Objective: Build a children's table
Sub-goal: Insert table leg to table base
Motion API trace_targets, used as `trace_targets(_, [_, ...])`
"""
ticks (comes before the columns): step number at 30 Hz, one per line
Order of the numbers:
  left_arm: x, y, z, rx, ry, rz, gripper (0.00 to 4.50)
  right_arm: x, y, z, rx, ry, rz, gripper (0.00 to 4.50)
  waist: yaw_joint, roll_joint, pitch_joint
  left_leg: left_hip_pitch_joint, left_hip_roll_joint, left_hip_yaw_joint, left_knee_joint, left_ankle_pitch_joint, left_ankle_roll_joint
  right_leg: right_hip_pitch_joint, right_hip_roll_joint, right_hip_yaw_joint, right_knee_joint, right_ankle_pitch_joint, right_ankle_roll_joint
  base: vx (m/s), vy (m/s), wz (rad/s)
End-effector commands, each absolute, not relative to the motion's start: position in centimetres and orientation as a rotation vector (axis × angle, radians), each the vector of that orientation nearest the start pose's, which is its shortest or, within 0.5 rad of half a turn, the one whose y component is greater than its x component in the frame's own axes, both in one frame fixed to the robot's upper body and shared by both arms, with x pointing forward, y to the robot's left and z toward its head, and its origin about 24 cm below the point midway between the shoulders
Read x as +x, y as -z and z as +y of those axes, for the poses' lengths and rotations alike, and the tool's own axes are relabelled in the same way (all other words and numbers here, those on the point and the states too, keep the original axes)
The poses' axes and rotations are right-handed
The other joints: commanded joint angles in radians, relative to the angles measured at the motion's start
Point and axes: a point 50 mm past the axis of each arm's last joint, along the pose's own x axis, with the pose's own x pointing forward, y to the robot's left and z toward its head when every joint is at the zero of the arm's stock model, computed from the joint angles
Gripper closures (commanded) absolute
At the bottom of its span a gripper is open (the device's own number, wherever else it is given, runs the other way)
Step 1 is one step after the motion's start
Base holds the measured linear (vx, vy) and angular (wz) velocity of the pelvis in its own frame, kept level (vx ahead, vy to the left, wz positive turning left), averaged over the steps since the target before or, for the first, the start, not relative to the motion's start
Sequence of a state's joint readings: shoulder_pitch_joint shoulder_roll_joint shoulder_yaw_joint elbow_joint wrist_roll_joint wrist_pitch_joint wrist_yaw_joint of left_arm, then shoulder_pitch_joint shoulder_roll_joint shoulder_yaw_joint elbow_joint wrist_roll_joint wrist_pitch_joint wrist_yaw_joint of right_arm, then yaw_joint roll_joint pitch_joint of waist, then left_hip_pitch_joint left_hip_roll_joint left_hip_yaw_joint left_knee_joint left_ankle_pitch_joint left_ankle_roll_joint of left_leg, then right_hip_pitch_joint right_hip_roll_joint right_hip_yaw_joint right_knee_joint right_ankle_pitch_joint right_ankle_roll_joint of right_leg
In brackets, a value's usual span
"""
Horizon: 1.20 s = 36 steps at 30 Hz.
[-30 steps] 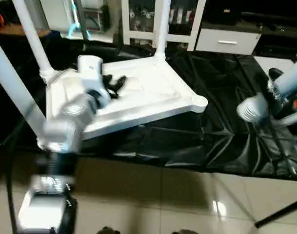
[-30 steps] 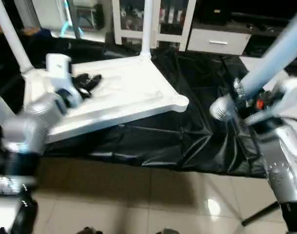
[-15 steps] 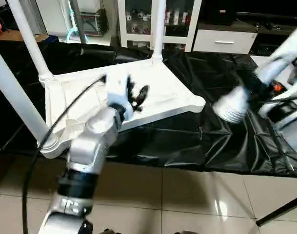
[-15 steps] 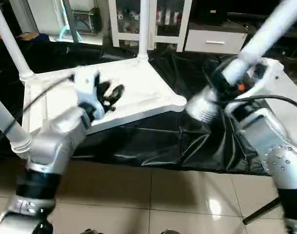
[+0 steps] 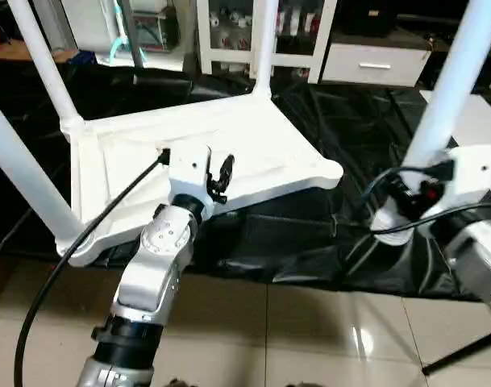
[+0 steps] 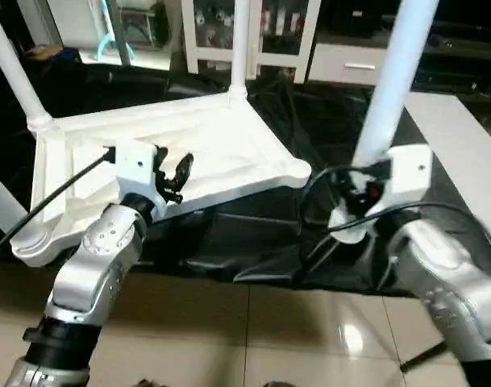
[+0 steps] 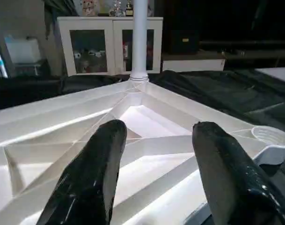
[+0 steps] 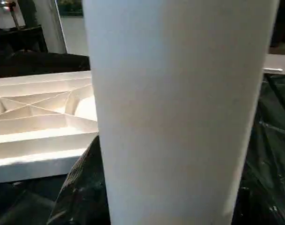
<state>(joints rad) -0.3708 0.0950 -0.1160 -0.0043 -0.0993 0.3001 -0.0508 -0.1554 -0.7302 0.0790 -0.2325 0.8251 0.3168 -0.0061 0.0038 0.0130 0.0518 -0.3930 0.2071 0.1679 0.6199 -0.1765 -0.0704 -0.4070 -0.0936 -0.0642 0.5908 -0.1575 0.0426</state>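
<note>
Right end effector (image 5: 406,205) is clamped on the 4th leg (image 5: 447,89), upright, just beside the tabletop's (image 5: 253,153) empty corner socket (image 5: 330,171). Left end effector (image 5: 221,173) hovers over the tabletop, fingers (image 7: 93,173) apart, holding nothing. Upside down on the black-covered worktop (image 5: 366,129), the tabletop carries 3 legs; 1 socket remains.

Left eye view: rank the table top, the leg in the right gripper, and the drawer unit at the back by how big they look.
1. Table top, widest by far.
2. Held leg, long but thin; it sits nearer the camera, which may inflate it.
3. Drawer unit, smallest, though it stands farthest back, so its true size is unsure.
</note>
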Motion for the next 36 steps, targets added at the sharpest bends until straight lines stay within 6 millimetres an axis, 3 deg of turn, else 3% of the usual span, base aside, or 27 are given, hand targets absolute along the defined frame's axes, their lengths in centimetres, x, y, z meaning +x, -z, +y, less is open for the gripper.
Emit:
trace_targets(1, [31.1, -11.8, 10.8, 0.078, 0.254, -0.066, 1.89, 27.2, -13.6, -20.7, 0.021, -0.301, 0.018, 2.66, -0.014, -0.004, -0.053, 0.070, -0.001, -0.006, -0.075, -0.604, 0.010, 0.024, 0.005, -0.020, -0.113, -0.666, -0.038, 0.000, 0.000, 0.00])
trace_targets(2, [31.1, -11.8, 10.8, 0.078, 0.254, -0.066, 1.89, 27.2, -13.6, -20.7, 0.021, -0.301, 0.018, 2.66, -0.023, -0.005, -0.050, 0.077, -0.005, -0.010, -0.071, -0.621, 0.011, 0.036, 0.006, -0.031, -0.120, -0.707, -0.028, 0.000, 0.000, 0.00])
trace_targets(3, [31.0, -11.7, 11.0, 0.082, 0.249, -0.065, 1.89, 27.1, -13.5, -20.6, 0.027, -0.299, 0.016, 2.66, -0.024, -0.008, -0.046, 0.079, -0.004, -0.012, -0.073, -0.631, 0.010, 0.038, 0.004, -0.036, -0.124, -0.723, -0.023, 0.000, 0.000, 0.00])
trace_targets(6, [30.7, -11.4, 11.7, 0.092, 0.240, -0.052, 1.89, 26.9, -12.9, -20.6, 0.038, -0.288, 0.017, 2.66, -0.054, 0.005, -0.042, 0.090, -0.006, -0.022, -0.073, -0.668, 0.000, 0.058, -0.006, -0.050, -0.131, -0.748, -0.023, 0.000, 0.000, 0.00])
trace_targets(7, [30.7, -11.4, 11.8, 0.093, 0.237, -0.049, 1.89, 26.8, -12.8, -20.6, 0.040, -0.286, 0.017, 2.66, -0.060, 0.010, -0.043, 0.086, -0.006, -0.026, -0.077, -0.666, 0.001, 0.068, -0.007, -0.051, -0.127, -0.731, -0.028, 0.068, 0.021, -0.16])
trace_targets(8, [30.7, -11.4, 11.9, 0.095, 0.231, -0.048, 1.89, 26.8, -12.8, -20.6, 0.039, -0.286, 0.019, 2.66, -0.068, 0.011, -0.047, 0.075, -0.006, -0.031, -0.085, -0.641, 0.004, 0.086, -0.014, -0.045, -0.119, -0.703, -0.039, 0.068, 0.021, -0.16])
trace_targets(9, [30.8, -11.3, 11.9, 0.096, 0.228, -0.047, 1.89, 26.7, -12.7, -20.5, 0.038, -0.286, 0.020, 2.66, -0.073, 0.011, -0.050, 0.074, -0.008, -0.031, -0.085, -0.630, 0.005, 0.090, -0.015, -0.043, -0.120, -0.696, -0.047, 0.078, 0.020, -0.14])
trace_targets(10, [30.9, -11.3, 11.8, 0.097, 0.226, -0.047, 1.89, 26.6, -12.6, -20.5, 0.036, -0.288, 0.020, 2.66, -0.079, 0.007, -0.060, 0.074, -0.013, -0.026, -0.085, -0.577, 0.022, 0.095, -0.018, -0.028, -0.115, -0.649, -0.090, 0.073, 0.012, -0.06])
trace_targets(11, [30.9, -11.3, 11.8, 0.097, 0.226, -0.047, 1.89, 26.6, -12.6, -20.5, 0.036, -0.288, 0.020, 2.66, -0.084, 0.006, -0.062, 0.069, -0.012, -0.025, -0.087, -0.550, 0.031, 0.099, -0.018, -0.024, -0.111, -0.623, -0.109, 0.104, 0.020, -0.12])
trace_targets(12, [31.0, -11.4, 11.5, 0.094, 0.232, -0.047, 1.89, 26.6, -12.6, -20.5, 0.034, -0.289, 0.019, 2.66, -0.089, 0.014, -0.066, 0.051, -0.012, -0.024, -0.090, -0.488, 0.044, 0.117, -0.017, -0.018, -0.103, -0.573, -0.136, 0.071, 0.012, -0.07])
trace_targets(13, [30.9, -11.4, 11.5, 0.093, 0.234, -0.048, 1.89, 26.6, -12.6, -20.5, 0.034, -0.289, 0.019, 2.66, -0.091, 0.013, -0.068, 0.046, -0.013, -0.022, -0.090, -0.460, 0.052, 0.122, -0.017, -0.016, -0.101, -0.554, -0.145, 0.080, 0.008, -0.06])
trace_targets(15, [30.9, -11.4, 11.2, 0.089, 0.244, -0.048, 1.89, 26.6, -12.6, -20.6, 0.026, -0.289, 0.017, 2.66, -0.092, 0.016, -0.077, 0.055, -0.013, -0.015, -0.087, -0.389, 0.084, 0.124, -0.015, -0.010, -0.093, -0.458, -0.202, 0.049, -0.003, 0.01])
trace_targets(16, [30.9, -11.4, 11.1, 0.087, 0.246, -0.048, 1.89, 26.6, -12.6, -20.7, 0.020, -0.289, 0.015, 2.66, -0.091, 0.016, -0.085, 0.053, -0.018, -0.008, -0.081, -0.299, 0.126, 0.137, -0.013, -0.007, -0.085, -0.351, -0.259, 0.101, -0.012, 0.05])
trace_targets(17, [30.8, -11.4, 11.1, 0.087, 0.245, -0.047, 1.89, 26.5, -12.6, -20.7, 0.017, -0.291, 0.014, 2.66, -0.088, 0.017, -0.087, 0.052, -0.020, -0.007, -0.078, -0.268, 0.141, 0.142, -0.013, -0.006, -0.082, -0.323, -0.272, 0.101, -0.012, 0.05])
trace_targets(19, [30.8, -11.2, 11.2, 0.084, 0.242, -0.041, 1.89, 26.5, -12.7, -20.7, 0.008, -0.297, 0.014, 2.66, -0.080, 0.018, -0.095, 0.048, -0.026, -0.005, -0.069, -0.151, 0.204, 0.155, -0.009, -0.006, -0.070, -0.237, -0.300, 0.104, -0.001, 0.04])
trace_targets(20, [30.8, -11.2, 11.2, 0.083, 0.238, -0.038, 1.89, 26.5, -12.7, -20.7, 0.002, -0.302, 0.015, 2.66, -0.076, 0.019, -0.099, 0.053, -0.028, -0.006, -0.064, -0.095, 0.241, 0.156, -0.007, -0.008, -0.063, -0.199, -0.304, 0.105, 0.002, 0.03])
trace_targets(21, [30.8, -11.2, 11.2, 0.083, 0.237, -0.038, 1.89, 26.5, -12.7, -20.7, -0.001, -0.304, 0.016, 2.66, -0.076, 0.019, -0.099, 0.053, -0.028, -0.006, -0.064, -0.095, 0.241, 0.156, -0.007, -0.008, -0.063, -0.199, -0.304, 0.103, 0.004, 0.04])
trace_targets(22, [30.8, -11.1, 11.2, 0.082, 0.234, -0.037, 1.89, 26.6, -12.7, -20.6, -0.007, -0.309, 0.017, 2.66, -0.070, 0.019, -0.104, 0.066, -0.028, -0.011, -0.057, -0.021, 0.291, 0.151, -0.002, -0.012, -0.052, -0.149, -0.308, 0.099, 0.003, 0.04])
trace_targets(26, [30.8, -11.1, 11.2, 0.081, 0.231, -0.037, 1.89, 26.6, -12.7, -20.5, -0.016, -0.320, 0.015, 2.66, -0.056, 0.013, -0.100, 0.070, -0.036, -0.015, -0.045, 0.052, 0.360, 0.153, 0.000, -0.007, -0.037, -0.102, -0.321, 0.096, 0.005, 0.07])
trace_targets(29, [30.8, -11.0, 11.2, 0.077, 0.226, -0.036, 1.89, 26.8, -12.7, -20.4, -0.039, -0.348, 0.019, 2.66, -0.047, 0.015, -0.100, 0.094, -0.034, -0.023, -0.038, 0.099, 0.378, 0.148, 0.003, -0.012, -0.029, -0.110, -0.310, 0.093, 0.003, 0.05])
trace_targets(30, [30.8, -11.0, 11.3, 0.076, 0.222, -0.034, 1.89, 26.8, -12.7, -20.3, -0.044, -0.353, 0.020, 2.66, -0.049, 0.014, -0.104, 0.120, -0.029, -0.035, -0.035, 0.144, 0.397, 0.131, 0.009, -0.014, -0.012, -0.067, -0.304, 0.090, -0.008, 0.07])
trace_targets(31, [30.8, -10.9, 11.4, 0.075, 0.216, -0.029, 1.89, 26.9, -12.7, -20.2, -0.046, -0.360, 0.021, 2.66, -0.051, 0.003, -0.102, 0.123, -0.035, -0.040, -0.028, 0.173, 0.421, 0.131, 0.009, -0.010, -0.009, -0.041, -0.285, 0.084, -0.016, 0.08])
trace_targets(32, [30.8, -10.9, 11.4, 0.075, 0.216, -0.029, 1.89, 26.9, -12.7, -20.2, -0.046, -0.361, 0.021, 2.66, -0.046, -0.001, -0.099, 0.112, -0.047, -0.034, -0.023, 0.163, 0.420, 0.140, 0.006, -0.003, -0.010, -0.032, -0.286, 0.084, -0.016, 0.08])
trace_targets(33, [30.8, -10.8, 11.5, 0.075, 0.211, -0.025, 1.89, 27.0, -12.6, -20.2, -0.044, -0.366, 0.023, 2.66, -0.037, -0.014, -0.097, 0.083, -0.071, -0.020, -0.015, 0.126, 0.408, 0.172, 0.005, 0.017, -0.020, -0.030, -0.304, 0.067, -0.011, 0.07])
trace_targets(34, [30.8, -10.8, 11.5, 0.075, 0.211, -0.025, 1.89, 27.0, -12.6, -20.2, -0.044, -0.366, 0.023, 2.66, -0.025, -0.014, -0.089, 0.051, -0.083, -0.011, -0.009, 0.073, 0.385, 0.200, -0.001, 0.035, -0.036, -0.082, -0.321, 0.067, -0.003, 0.10])
trace_targets(35, [30.7, -10.6, 11.8, 0.074, 0.199, -0.018, 1.89, 27.0, -12.5, -20.0, -0.048, -0.379, 0.028, 2.66, -0.019, -0.018, -0.091, 0.051, -0.083, -0.010, -0.008, 0.070, 0.369, 0.208, 0.002, 0.039, -0.038, -0.092, -0.332, 0.067, -0.003, 0.10])
trace_targets(36, [30.6, -10.5, 11.9, 0.075, 0.193, -0.015, 1.89, 27.0, -12.4, -20.0, -0.048, -0.384, 0.030, 2.66, -0.019, -0.006, -0.090, 0.062, -0.078, -0.018, -0.011, 0.095, 0.351, 0.206, 0.010, 0.035, -0.032, -0.075, -0.334, 0.072, -0.022, 0.12])
